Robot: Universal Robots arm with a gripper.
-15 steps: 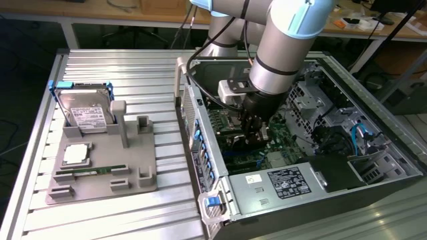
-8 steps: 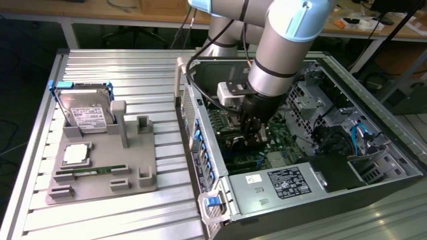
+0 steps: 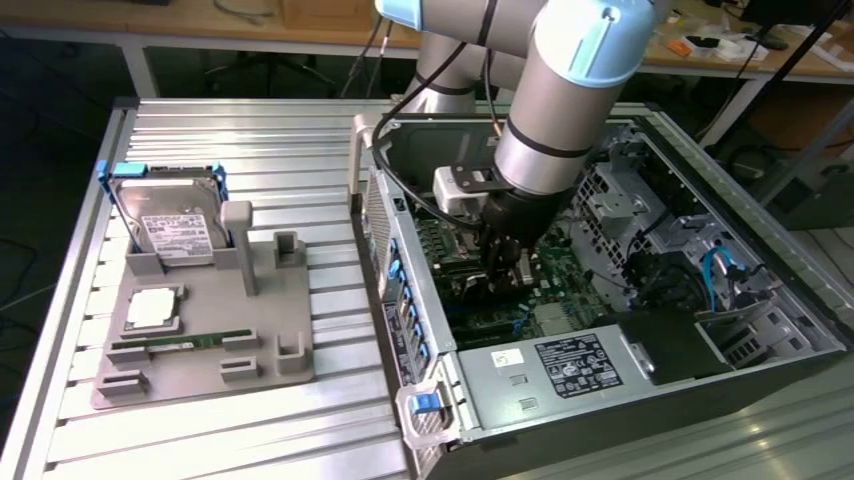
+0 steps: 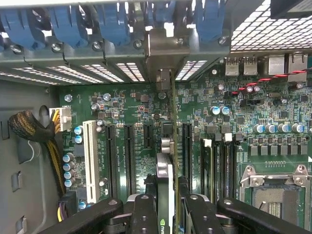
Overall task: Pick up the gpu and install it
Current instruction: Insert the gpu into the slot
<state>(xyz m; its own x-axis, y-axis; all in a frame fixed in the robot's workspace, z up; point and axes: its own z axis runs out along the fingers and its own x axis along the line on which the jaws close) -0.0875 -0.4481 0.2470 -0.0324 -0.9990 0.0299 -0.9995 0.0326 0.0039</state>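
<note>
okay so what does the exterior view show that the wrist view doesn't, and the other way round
Exterior view: the gray holder tray on the slatted table, with the hard drive upright in it and the green memory stick standing on its long edge, beside the open computer case.

Wrist view: the motherboard's white slot, black slots, blue bracket clips and processor socket, close up.

Both: the gripper shut on the gpu, held edge-on above the motherboard.

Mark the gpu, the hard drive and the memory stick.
gpu (image 4: 165, 195): wrist view, card's edge between the gripper fingers.
hard drive (image 3: 171, 228): exterior view, its white label.
memory stick (image 3: 180, 343): exterior view, middle of the green strip.
</note>
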